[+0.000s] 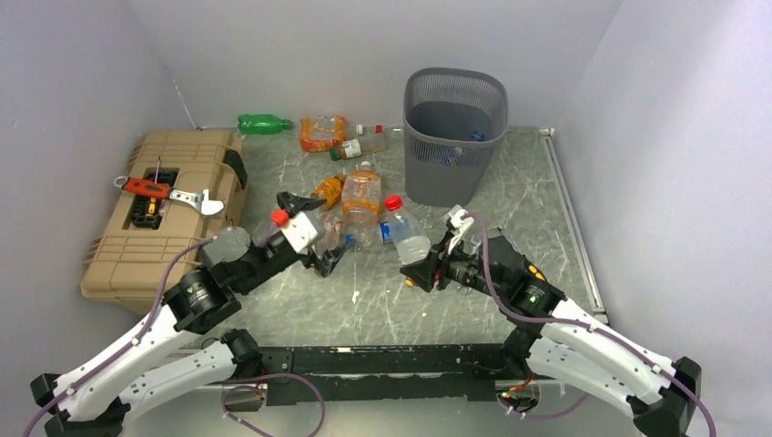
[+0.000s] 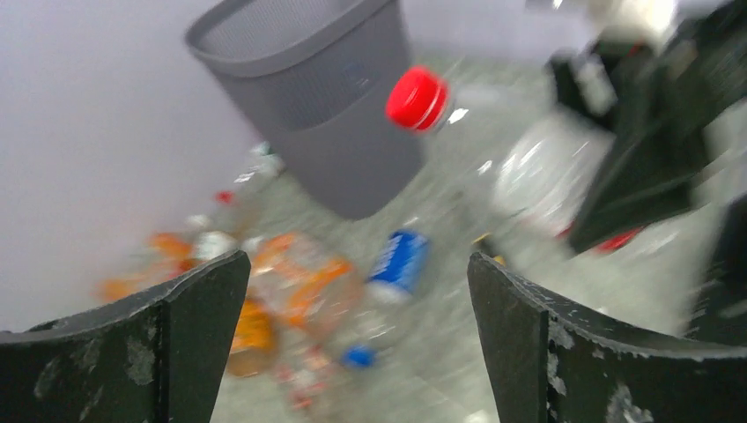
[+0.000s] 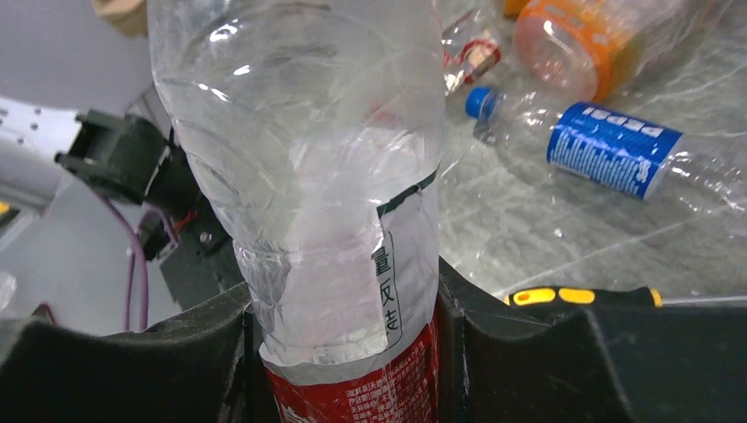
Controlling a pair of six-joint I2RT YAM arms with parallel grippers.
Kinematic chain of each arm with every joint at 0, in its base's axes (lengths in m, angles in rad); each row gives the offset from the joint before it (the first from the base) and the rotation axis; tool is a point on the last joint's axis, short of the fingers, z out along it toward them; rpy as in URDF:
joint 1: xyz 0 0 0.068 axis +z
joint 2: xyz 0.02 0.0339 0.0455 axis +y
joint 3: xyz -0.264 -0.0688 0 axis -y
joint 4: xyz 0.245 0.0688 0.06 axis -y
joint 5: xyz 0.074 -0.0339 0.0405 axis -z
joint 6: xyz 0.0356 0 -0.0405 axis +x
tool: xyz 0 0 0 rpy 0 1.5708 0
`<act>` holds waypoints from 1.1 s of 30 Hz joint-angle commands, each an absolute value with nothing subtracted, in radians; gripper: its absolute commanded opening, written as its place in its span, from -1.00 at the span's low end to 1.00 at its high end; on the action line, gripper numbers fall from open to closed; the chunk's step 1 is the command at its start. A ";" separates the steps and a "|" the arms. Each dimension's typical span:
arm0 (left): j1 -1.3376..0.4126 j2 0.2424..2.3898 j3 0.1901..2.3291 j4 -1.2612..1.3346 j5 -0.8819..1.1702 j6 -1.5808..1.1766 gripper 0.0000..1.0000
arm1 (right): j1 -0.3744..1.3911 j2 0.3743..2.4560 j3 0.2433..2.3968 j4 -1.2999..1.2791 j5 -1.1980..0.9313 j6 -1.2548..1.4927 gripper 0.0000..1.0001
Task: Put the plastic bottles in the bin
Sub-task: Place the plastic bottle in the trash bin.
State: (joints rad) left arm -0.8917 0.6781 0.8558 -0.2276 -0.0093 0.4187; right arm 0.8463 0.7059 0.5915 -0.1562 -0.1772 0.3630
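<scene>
The right gripper (image 3: 343,348) pinches a clear red-capped bottle (image 3: 308,176) just in front of the bin (image 1: 453,150). The left gripper (image 2: 357,273) is spread wide. Other bottles (image 1: 362,191) lie on the grey marbled table (image 1: 533,191) left of the bin, with pale walls (image 1: 300,45) behind it.

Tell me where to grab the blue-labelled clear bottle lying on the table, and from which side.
Grip the clear plastic bottle with the blue label across its labelled middle, coming from above. It lies flat on its side, so the round body can likely be straddled there; the blue-capped neck is narrower.
</scene>
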 commanded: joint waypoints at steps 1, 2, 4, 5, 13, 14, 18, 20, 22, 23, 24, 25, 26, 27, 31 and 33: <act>-0.895 0.741 0.841 -0.022 0.130 -0.342 0.99 | 0.847 0.659 0.503 0.157 -0.095 0.422 -0.18; -0.895 0.772 0.827 0.046 0.189 -0.409 0.99 | 0.848 0.658 0.491 0.187 -0.099 0.427 -0.18; -0.895 0.838 0.797 0.181 0.295 -0.523 0.99 | 0.851 0.660 0.474 0.234 -0.102 0.436 -0.17; -0.896 0.865 0.777 0.248 0.326 -0.565 0.99 | 0.855 0.657 0.467 0.251 -0.103 0.439 -0.18; -0.895 0.983 0.690 0.570 0.413 -0.669 0.99 | 0.899 0.680 0.384 0.429 -0.120 0.505 -0.18; -0.895 0.996 0.690 0.585 0.421 -0.674 0.99 | 0.914 0.687 0.378 0.451 -0.112 0.506 -0.17; -0.894 1.012 0.660 0.667 0.388 -0.708 0.95 | 0.973 0.712 0.377 0.472 -0.065 0.485 -0.17; -0.894 1.007 0.656 0.677 0.370 -0.707 0.82 | 0.998 0.717 0.371 0.488 -0.047 0.479 -0.17; -0.895 1.011 0.658 0.687 0.373 -0.707 0.70 | 1.014 0.723 0.364 0.504 -0.037 0.477 -0.17; -0.894 1.015 0.658 0.693 0.383 -0.710 0.64 | 1.021 0.729 0.362 0.511 -0.031 0.477 -0.17; -0.895 1.021 0.658 0.698 0.389 -0.716 0.58 | 1.027 0.732 0.360 0.517 -0.027 0.476 -0.17; -0.895 1.026 0.656 0.704 0.395 -0.721 0.54 | 1.032 0.736 0.358 0.522 -0.024 0.477 -0.17; -0.895 1.032 0.652 0.717 0.397 -0.726 0.50 | 1.037 0.742 0.357 0.524 -0.022 0.477 -0.17; -0.894 1.037 0.648 0.727 0.404 -0.734 0.45 | 1.043 0.748 0.359 0.525 -0.017 0.477 -0.17; -0.895 1.063 0.633 0.774 0.433 -0.763 0.30 | 1.065 0.773 0.368 0.522 -0.002 0.474 -0.13; -0.896 1.078 0.619 0.825 0.461 -0.779 0.22 | 1.075 0.779 0.374 0.514 -0.002 0.472 -0.01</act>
